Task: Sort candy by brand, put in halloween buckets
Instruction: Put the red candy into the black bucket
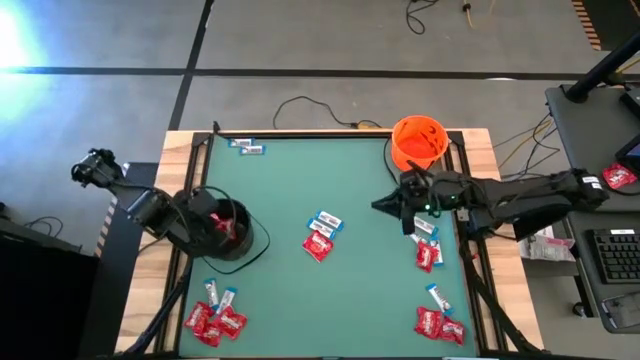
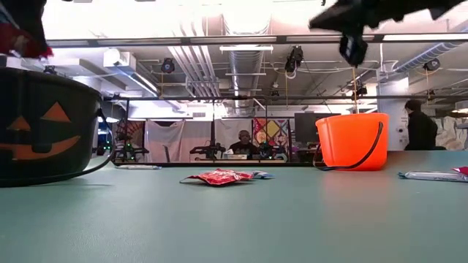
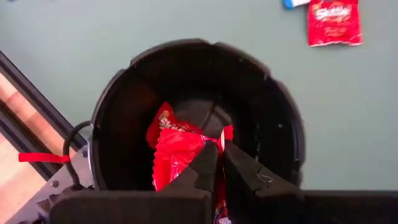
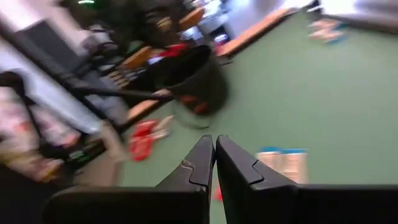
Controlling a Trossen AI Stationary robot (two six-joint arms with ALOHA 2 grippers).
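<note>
- Near edge of the tabletop (image 1: 350,300): two mixed heaps wait — one near-left (image 1: 213,316), one near-right (image 1: 438,320) — red packets and white-and-blue bars together.
- Left hand (image 3: 217,165) hangs over the black bucket (image 3: 118,112), fingers pinched together on a red packet (image 3: 177,146); judging by this, the drop is the step in hand. Part the fingers only while the packet sits well inside the rim, then lift straight up — clear of the wire handle.
- Mid-tabletop: another small candy cluster (image 1: 322,236).
- Right hand (image 1: 385,205), fingers together and holding nothing visible, hovers right of centre near more candy (image 1: 427,245).
- Far right: the orange bucket (image 1: 418,140), probably for the bars.
</note>
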